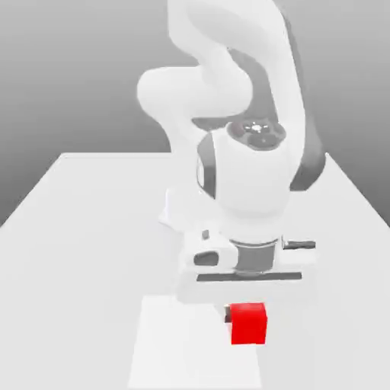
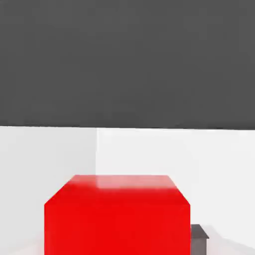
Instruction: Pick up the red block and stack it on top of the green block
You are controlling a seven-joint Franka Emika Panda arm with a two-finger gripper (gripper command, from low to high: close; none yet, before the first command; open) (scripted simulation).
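Red block is what I'm watching, and in the exterior view it sits right under my claw, near the front edge of the white desk. It rests on a paler rectangular patch of the desk that runs off the bottom of the view. The arm leans in from the back, and its hand body hangs directly over the block, leaving the block's top edge in view. To the exterior view's left I've got a wide stretch of bare desk all the way out to its slanted edge; to the exterior view's right there is also free surface, though narrower, before the desk's edge. The claw is not gripping the red block.

Over to the hand view now. The red block looms large and close, its top face catching light, its side edges crisp. A dark finger of the claw shows to one side of it. Beyond the block I see the pale patch meeting the slightly greyer desk along a straight seam, then the desk's far edge and a dark grey backdrop behind.
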